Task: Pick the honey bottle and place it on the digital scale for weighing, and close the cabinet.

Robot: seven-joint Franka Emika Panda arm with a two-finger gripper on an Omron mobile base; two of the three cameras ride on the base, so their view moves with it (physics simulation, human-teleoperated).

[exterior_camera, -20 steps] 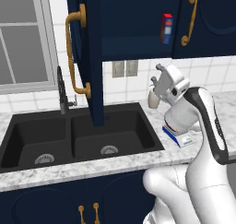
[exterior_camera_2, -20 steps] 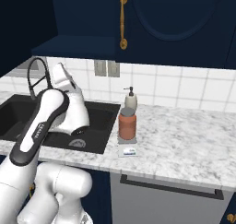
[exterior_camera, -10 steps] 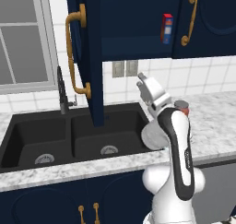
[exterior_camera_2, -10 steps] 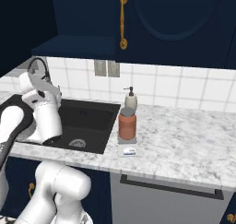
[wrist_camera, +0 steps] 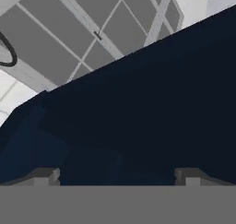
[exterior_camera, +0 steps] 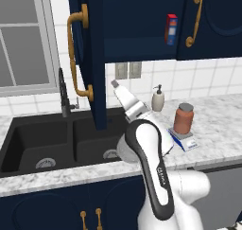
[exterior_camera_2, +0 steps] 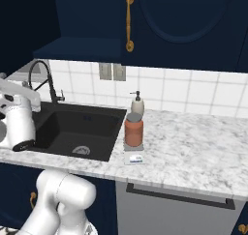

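Spread wide and holding nothing, the hand [wrist_camera: 118, 174] is facing the navy panel of the open cabinet door [exterior_camera: 90, 58] at close range in the hand view, its two finger tips [wrist_camera: 44, 176] standing far apart at the bottom, with a grey-paned window [wrist_camera: 92, 34] showing past the door's edge

In the left base view the hand [exterior_camera: 116, 85] is sitting just right of that door's lower edge, the white arm [exterior_camera: 151, 163] arching up from below and reaching toward it over the black sink [exterior_camera: 56, 141]. The door is swinging out over the sink, its long brass handle [exterior_camera: 75, 54] facing left, and it is standing between the hand and the black faucet [exterior_camera: 64, 99]

The honey bottle [exterior_camera: 183, 119], reddish-brown with a grey cap, is standing upright on the digital scale [exterior_camera: 184, 140] on the marble table [exterior_camera: 217, 125], right of the sink. A cream soap dispenser [exterior_camera: 158, 99] is standing just behind it near the tiled wall. From the right base view the honey bottle [exterior_camera_2: 134, 129] is sitting on the digital scale [exterior_camera_2: 133, 155], whose small front display is too small to read, and the soap dispenser [exterior_camera_2: 137, 105] is directly behind

Inside the open cabinet [exterior_camera: 142, 25] a small red-and-blue box [exterior_camera: 171, 29] is standing on the shelf; its printing is too small to read. A closed cabinet door with another brass handle [exterior_camera: 193, 18] is to the right
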